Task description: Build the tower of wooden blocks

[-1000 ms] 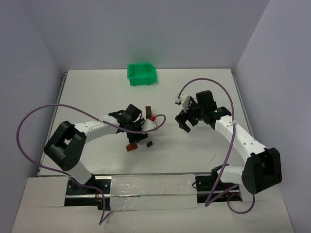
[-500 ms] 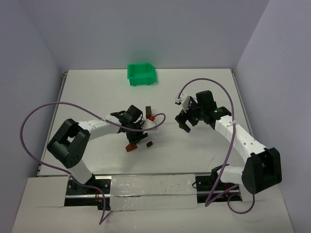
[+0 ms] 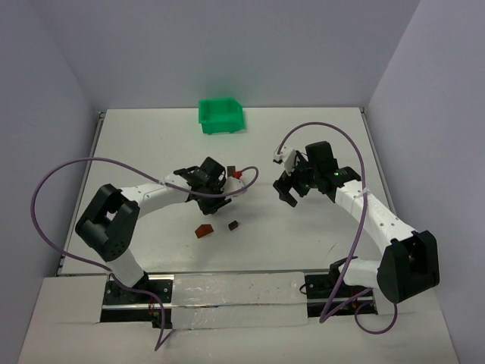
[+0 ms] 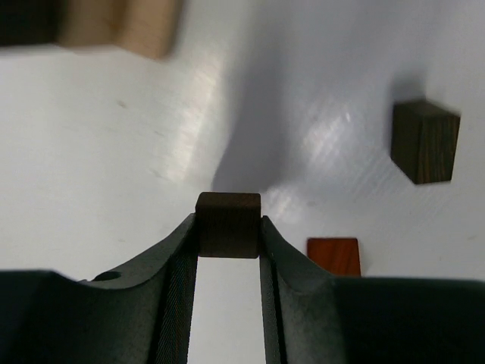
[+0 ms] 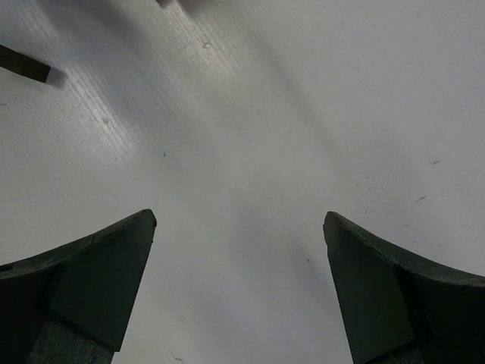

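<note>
A purple cable (image 3: 45, 189) loops wide over the left of the white tabletop (image 3: 136, 144). The overhead view shows the left arm reaching to the middle of the tabletop, but its black wrist hides what it carries. The left wrist camera shows this: the left gripper (image 4: 228, 236) pinches a dark brown cube (image 4: 228, 220) between its curved fingertips, lifted clear of the glossy surface, with its shadow on the tabletop behind it.

A dark piece and tan pieces stand together as a started stack; the other wood pieces lie apart. At the top left of the wrist view are the stack's blurred light tan pieces (image 4: 125, 26) with smooth, rounded corners, which the overhead view does not show. Further right in that view, a flat reddish-brown block (image 4: 334, 256) peeks out just beside the right finger. A second dark cube (image 4: 426, 141) with visible grain sits alone, well apart from the tan pieces. From above, these two lie near each other on the near side of the left gripper, with the reddish one to the left of the dark one. A dark upright block (image 3: 231, 171) stands just right of the gripper.

A green bin (image 3: 221, 115) of plastic sits by the far wall. To the right, the right gripper (image 5: 239, 218) hangs spread wide over bare, faintly ridged tabletop, holding nothing. Its camera catches only a thin dark bar (image 5: 23, 64) at the upper left edge.
</note>
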`<move>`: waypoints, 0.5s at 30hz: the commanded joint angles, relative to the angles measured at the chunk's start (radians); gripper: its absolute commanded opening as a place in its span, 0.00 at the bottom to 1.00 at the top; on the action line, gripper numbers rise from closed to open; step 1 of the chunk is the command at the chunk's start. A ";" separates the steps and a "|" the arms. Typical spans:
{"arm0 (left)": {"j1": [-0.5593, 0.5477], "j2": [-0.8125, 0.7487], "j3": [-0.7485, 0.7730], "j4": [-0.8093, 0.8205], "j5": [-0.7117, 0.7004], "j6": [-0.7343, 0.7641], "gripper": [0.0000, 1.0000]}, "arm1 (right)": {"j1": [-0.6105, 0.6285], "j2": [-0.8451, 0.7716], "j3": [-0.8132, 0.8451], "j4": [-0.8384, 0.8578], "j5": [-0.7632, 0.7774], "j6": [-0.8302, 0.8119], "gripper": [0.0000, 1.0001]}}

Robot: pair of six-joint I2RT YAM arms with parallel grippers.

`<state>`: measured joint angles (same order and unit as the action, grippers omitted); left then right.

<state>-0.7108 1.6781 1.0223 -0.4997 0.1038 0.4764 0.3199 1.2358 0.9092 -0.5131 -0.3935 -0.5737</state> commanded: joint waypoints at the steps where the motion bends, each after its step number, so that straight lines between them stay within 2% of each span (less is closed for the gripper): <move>1: 0.016 0.023 0.305 -0.146 -0.037 -0.152 0.00 | -0.008 0.003 0.035 0.049 -0.015 0.055 1.00; 3: 0.027 0.048 0.420 -0.213 -0.017 -0.215 0.00 | -0.008 0.007 0.033 0.058 -0.014 0.080 1.00; 8: 0.037 0.069 0.577 -0.249 -0.073 -0.349 0.00 | -0.008 0.008 0.036 0.065 0.002 0.112 1.00; 12: 0.047 0.075 0.655 -0.210 -0.347 -0.706 0.00 | -0.010 0.031 0.051 0.065 0.025 0.122 1.00; 15: 0.051 0.100 0.699 -0.256 -0.433 -0.882 0.00 | -0.012 0.049 0.061 0.065 0.025 0.126 1.00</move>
<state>-0.6697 1.7409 1.6445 -0.6892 -0.1256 -0.0673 0.3158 1.2635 0.9175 -0.4848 -0.3808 -0.4715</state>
